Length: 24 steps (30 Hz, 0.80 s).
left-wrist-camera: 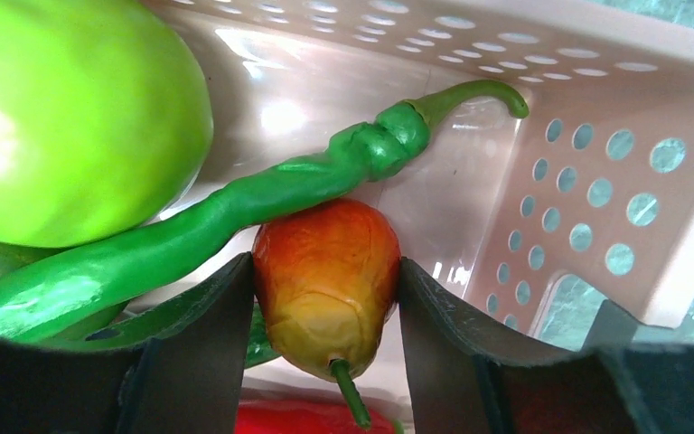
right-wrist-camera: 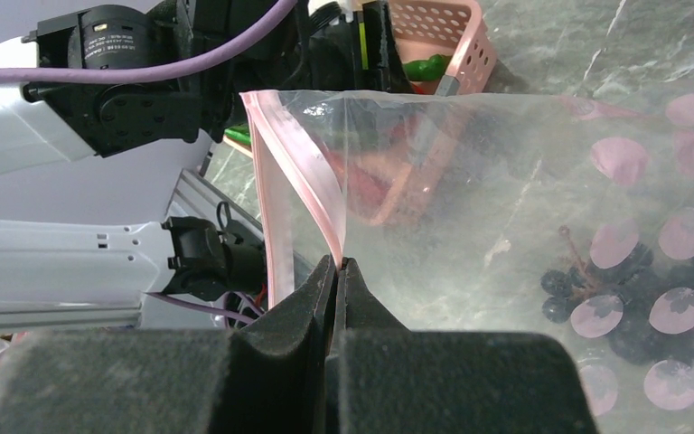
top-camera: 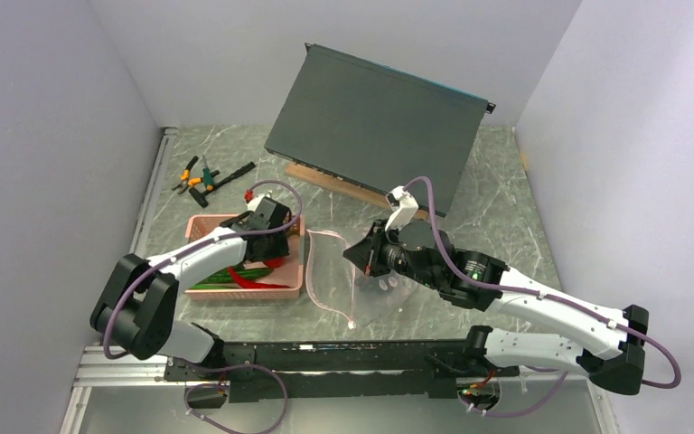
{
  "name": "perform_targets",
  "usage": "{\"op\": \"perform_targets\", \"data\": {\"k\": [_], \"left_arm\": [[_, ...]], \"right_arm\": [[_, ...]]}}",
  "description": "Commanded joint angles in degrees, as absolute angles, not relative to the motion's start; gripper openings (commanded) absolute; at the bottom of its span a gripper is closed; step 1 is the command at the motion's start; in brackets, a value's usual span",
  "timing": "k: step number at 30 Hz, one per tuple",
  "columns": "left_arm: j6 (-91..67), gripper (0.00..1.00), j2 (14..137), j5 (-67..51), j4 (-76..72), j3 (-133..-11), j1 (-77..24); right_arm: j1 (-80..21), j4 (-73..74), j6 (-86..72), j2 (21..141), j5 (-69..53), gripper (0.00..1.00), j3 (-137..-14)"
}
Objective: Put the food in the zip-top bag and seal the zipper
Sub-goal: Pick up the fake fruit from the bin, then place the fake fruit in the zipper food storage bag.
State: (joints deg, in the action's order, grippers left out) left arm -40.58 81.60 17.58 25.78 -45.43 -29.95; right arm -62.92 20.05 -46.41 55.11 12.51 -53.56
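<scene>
In the pink perforated plastic basket (left-wrist-camera: 596,54), near the table's left edge, the left gripper (left-wrist-camera: 325,262) presses its dark pads against both sides of the glossy, egg-shaped orange-yellow mango (left-wrist-camera: 325,298). The mango touches a knobbly long green pepper (left-wrist-camera: 262,194), beside a smooth green apple (left-wrist-camera: 72,117). Just right of the basket, the right gripper (right-wrist-camera: 336,271) is clamped on the clear, crinkly zip-top bag (right-wrist-camera: 470,199) at its pale-pink zipper (right-wrist-camera: 298,172). The table (top-camera: 506,208) is green-grey marble and the walls (top-camera: 36,136) are plain and pale.
</scene>
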Motion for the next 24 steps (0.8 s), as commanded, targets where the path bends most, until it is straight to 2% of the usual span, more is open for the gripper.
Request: {"op": "perform_targets", "data": {"k": [1,6,14,20,24], "left_arm": [[-39.4,0.43,76.8,18.4,28.6,-47.2,-29.7],[-39.2,0.43,65.2,17.8,34.1,-47.7,-29.8],[-41.4,0.46,43.2,10.0,39.0,-46.5,-29.7],[-43.4,0.49,29.9,0.2,36.8,-46.5,-29.8],[-44.8,0.51,24.5,-9.6,30.1,-44.8,-29.8]], "right_arm": [[-62.7,18.9,-45.8,55.0,12.8,0.0,-53.5],[-62.6,18.6,-45.9,55.6,12.3,0.0,-53.7],[-62.6,18.2,-46.2,56.0,11.6,0.0,-53.8],[-62.6,17.9,-46.6,56.1,10.7,0.0,-53.4],[-62.6,17.6,-46.8,56.5,9.9,0.0,-53.5]]}}
